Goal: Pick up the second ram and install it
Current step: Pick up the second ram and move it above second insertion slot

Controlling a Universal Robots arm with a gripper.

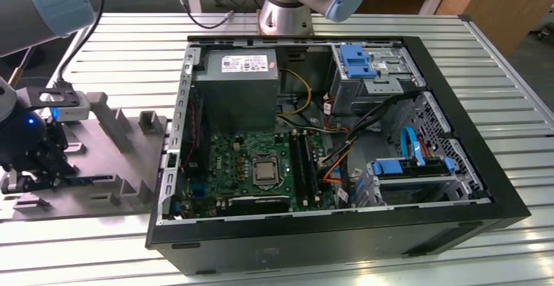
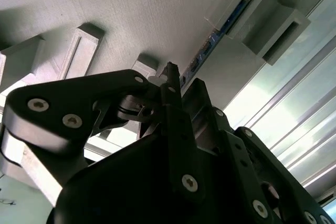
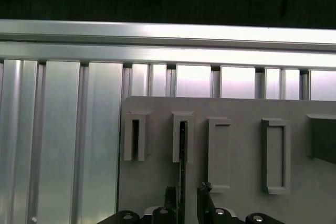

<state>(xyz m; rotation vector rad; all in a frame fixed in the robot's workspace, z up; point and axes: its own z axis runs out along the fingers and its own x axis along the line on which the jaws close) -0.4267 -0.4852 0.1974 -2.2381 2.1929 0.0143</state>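
your jaws stand apart, low over the grey holder (image 1: 117,140). in the exterior view the holder lies on the table (image 1: 130,52), at 9 o'clock from the open computer case (image 1: 346,237). in both wrist views the second ram (image 3: 181,169) (image 2: 227,22) stands on edge in a holder slot. its near end sits between your jaws, with a gap on one side.

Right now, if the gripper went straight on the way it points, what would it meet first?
Probably the ram stick, standing on edge in the gray holder, right ahead of the gripper; depth is unclear.
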